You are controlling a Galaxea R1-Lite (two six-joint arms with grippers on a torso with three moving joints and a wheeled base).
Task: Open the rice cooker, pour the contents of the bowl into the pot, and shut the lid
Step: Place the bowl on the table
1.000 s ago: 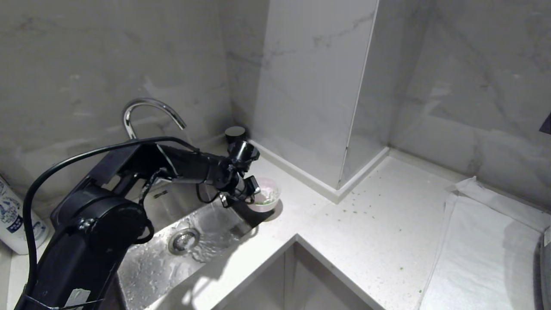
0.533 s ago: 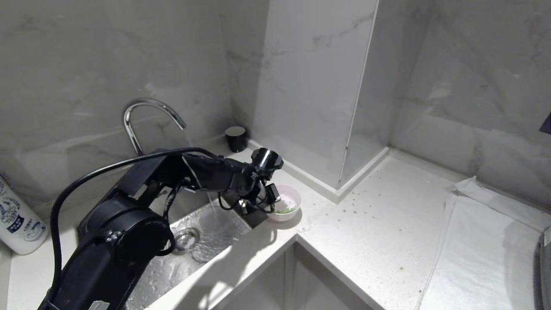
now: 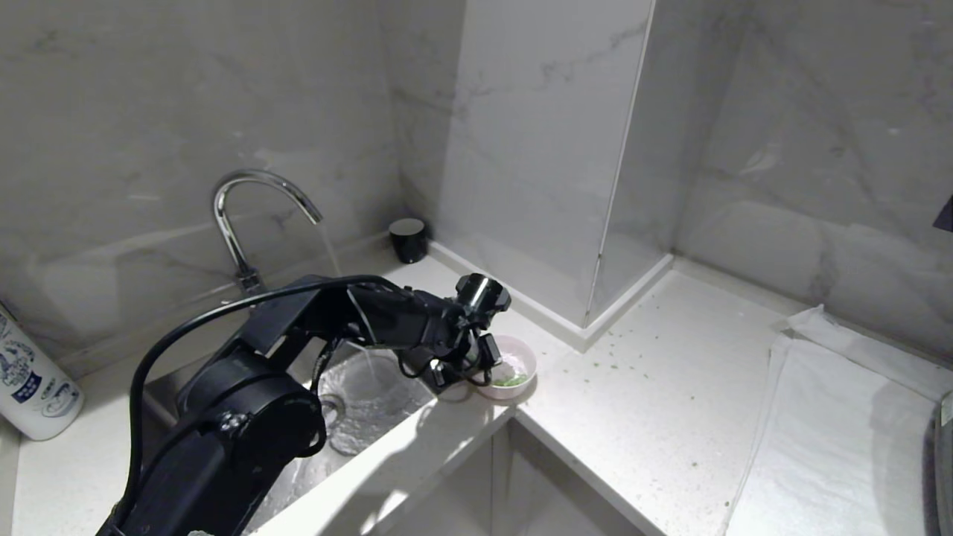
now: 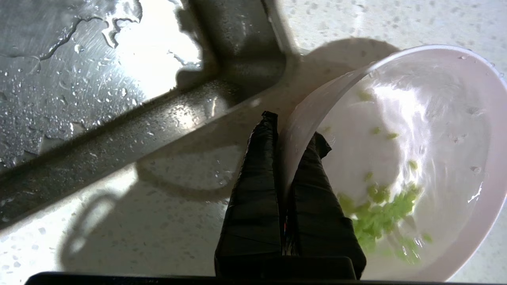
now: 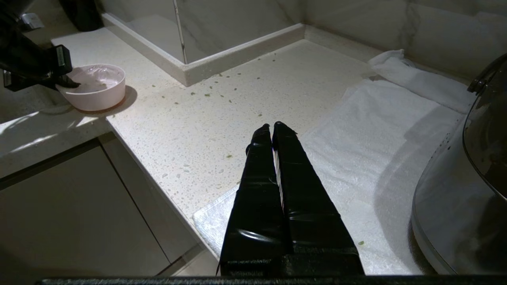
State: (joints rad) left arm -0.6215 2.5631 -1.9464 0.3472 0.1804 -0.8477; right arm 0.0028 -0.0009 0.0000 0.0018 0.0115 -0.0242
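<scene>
My left gripper is shut on the near rim of the small pale pink bowl, one finger inside and one outside. The bowl sits level and low over the white counter, beside the sink's right corner; I cannot tell whether it touches the counter. Its contents, chopped green bits, lie wet in the bottom. In the right wrist view the bowl is far off to one side. My right gripper hangs shut and empty above the counter's front edge. The rice cooker and its lid are partly in view.
Water runs from the curved tap into the steel sink. A black cup stands in the back corner. A white towel covers the right counter, with the rice cooker on it. Green bits are scattered on the counter. A bottle stands far left.
My left arm has carried the bowl rightward and toward the front, from beside the sink's back part to the counter by the sink's right corner. The right arm has not moved.
</scene>
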